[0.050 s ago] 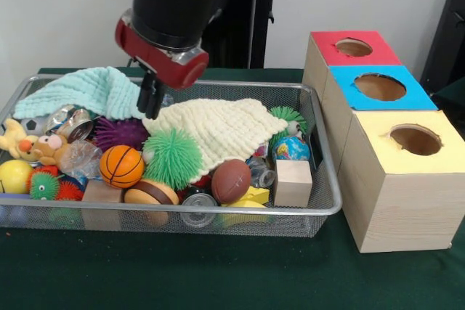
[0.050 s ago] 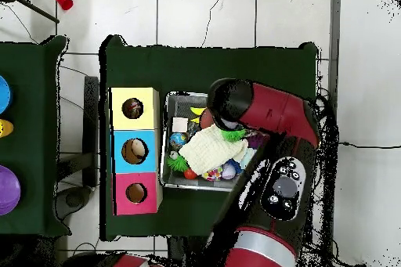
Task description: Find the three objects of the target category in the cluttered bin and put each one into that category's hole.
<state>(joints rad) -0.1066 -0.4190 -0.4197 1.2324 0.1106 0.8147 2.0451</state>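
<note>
Black gripper (image 1: 152, 96) hangs from the red and black arm (image 1: 174, 12) above the wire bin (image 1: 328, 205), its tips in the air over the mint cloth (image 1: 80, 88) and the cream knitted cloth (image 1: 218, 128). The fingers look close together, and they pinch neither cloth.

Below the gripper, toward the bin's front rail, a purple spiky ball (image 1: 120, 132) sits under the mint cloth's edge, and a green spiky ball (image 1: 172, 157) lies against the cream cloth. An orange basketball (image 1: 121, 166) rests next to the green ball; a brown football (image 1: 231, 181) lies further along the front rail. A wooden cube (image 1: 293, 183) stands at the bin's corner nearest the boxes, with a globe ball (image 1: 292, 149) behind it. At the opposite end lie a yellow ball (image 1: 14, 176), a plush toy (image 1: 40, 149) and a crushed can (image 1: 69, 123). The cream cloth covers much of the bin's middle, hiding whatever lies beneath.

Beside the bin stands a row of three wooden boxes, each with a round hole: the yellow-topped box (image 1: 407, 179) nearest the front, then the blue-topped box (image 1: 378, 88), then the red-topped box (image 1: 352, 49). In the overhead view an object shows in the yellow hole (image 2: 132, 108) and another in the blue hole (image 2: 135, 151).
</note>
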